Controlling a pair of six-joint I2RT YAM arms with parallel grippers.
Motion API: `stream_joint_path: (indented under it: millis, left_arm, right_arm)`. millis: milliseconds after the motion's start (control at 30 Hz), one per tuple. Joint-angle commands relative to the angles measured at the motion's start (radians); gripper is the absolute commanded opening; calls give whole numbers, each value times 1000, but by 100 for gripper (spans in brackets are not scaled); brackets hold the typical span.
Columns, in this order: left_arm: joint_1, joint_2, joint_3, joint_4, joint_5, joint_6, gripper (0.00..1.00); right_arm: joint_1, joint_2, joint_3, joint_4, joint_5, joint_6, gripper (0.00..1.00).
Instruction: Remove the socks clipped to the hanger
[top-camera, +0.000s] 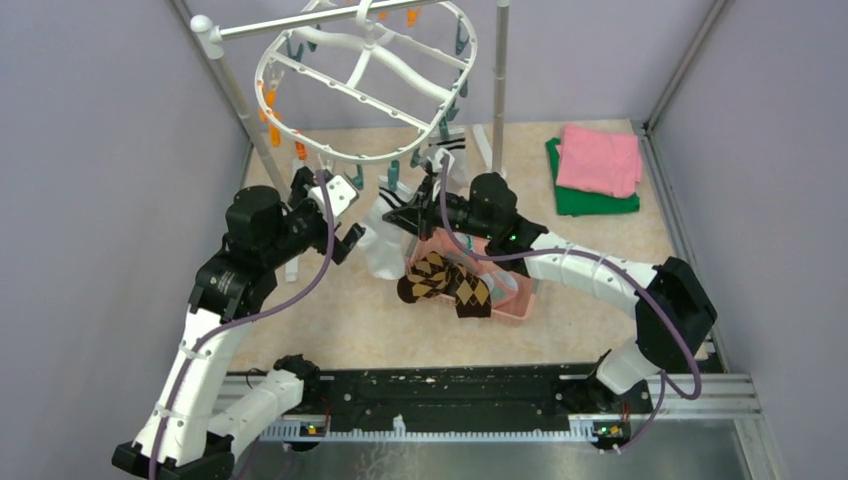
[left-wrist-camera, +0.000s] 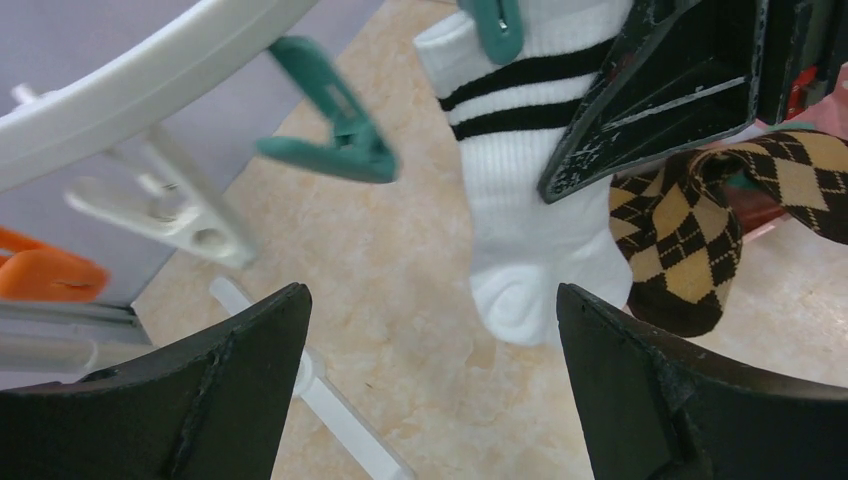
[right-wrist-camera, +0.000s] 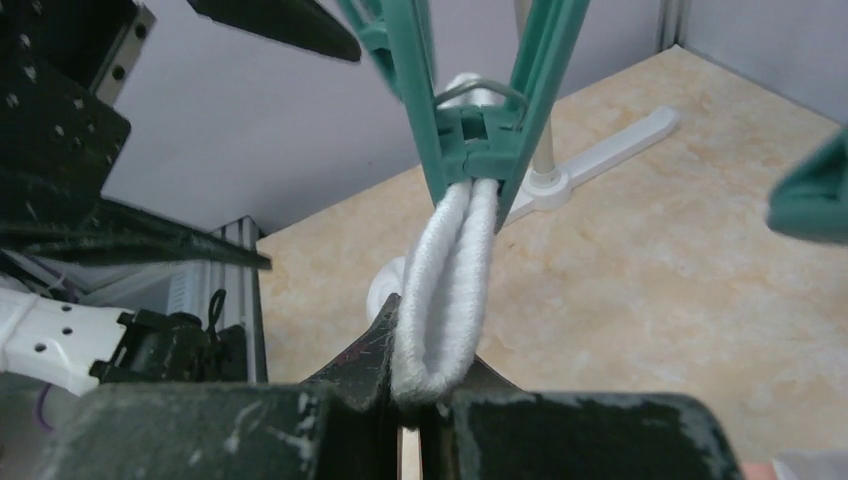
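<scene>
The white oval hanger (top-camera: 365, 80) hangs at the top, rimmed with orange and teal clips. A white sock with black stripes (top-camera: 385, 245) hangs from a teal clip (right-wrist-camera: 470, 130). My right gripper (top-camera: 425, 195) is shut on its folded edge (right-wrist-camera: 450, 290), just below the clip. My left gripper (top-camera: 345, 212) is open and empty, left of that sock (left-wrist-camera: 520, 200) and not touching it. A second striped sock (top-camera: 447, 150) hangs further back. Brown-and-black diamond socks (top-camera: 445, 280) lie in a pink basket (top-camera: 505, 305).
The metal-and-white pole stand (top-camera: 500, 80) holds the hanger; its white foot (left-wrist-camera: 320, 390) lies on the table under my left gripper. Folded pink and green cloths (top-camera: 597, 170) sit at the back right. Grey walls close in both sides.
</scene>
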Motion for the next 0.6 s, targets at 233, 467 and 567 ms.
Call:
stream_joint_path:
  millis: [233,467,567]
  left_arm:
    - [0,-45,-72,-71,143,15,99]
    - [2,-97,-185,105,17,-51,99]
    - [1,-100,-216,170,-31,-70,99]
  right_arm:
    - [103,144,270,-51,282,150,0]
    - [125,200,336,-15,290,334,0]
    - [133,199,332,-18,321,403,0]
